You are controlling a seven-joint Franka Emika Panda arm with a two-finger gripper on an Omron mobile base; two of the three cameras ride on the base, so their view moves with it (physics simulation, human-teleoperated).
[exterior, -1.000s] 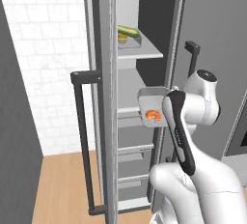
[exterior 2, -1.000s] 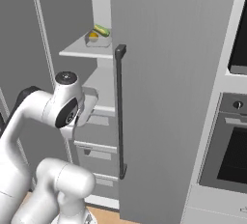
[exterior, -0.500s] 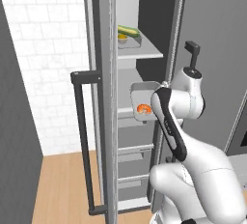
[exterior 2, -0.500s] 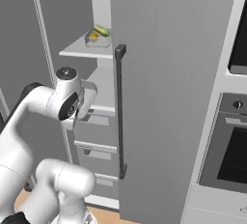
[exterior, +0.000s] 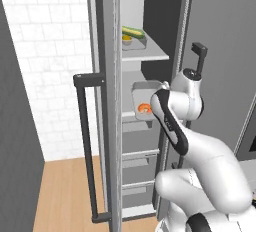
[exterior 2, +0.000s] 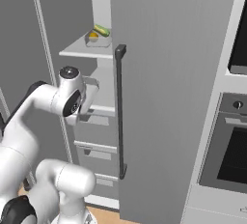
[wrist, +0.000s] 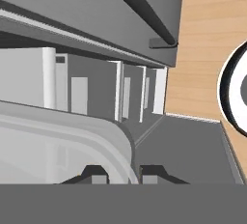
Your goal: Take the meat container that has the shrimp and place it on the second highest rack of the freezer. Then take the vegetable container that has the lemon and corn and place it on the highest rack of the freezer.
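Left base view: corn [exterior: 134, 30] (long axis) points deeper into freezer [exterior: 150, 21].

Vegetable tray [exterior: 132, 41] on highest rack [exterior: 150, 53]

Freezer [exterior: 112, 126] open; corn [exterior: 133, 30] + lemon [exterior: 127, 38] in tray on highest rack [exterior: 150, 53]. Below it, shrimp [exterior: 144, 108] in container [exterior: 141, 89] at second rack, gripper [wrist: 123, 172] clamped on its rim. Drawers underneath.
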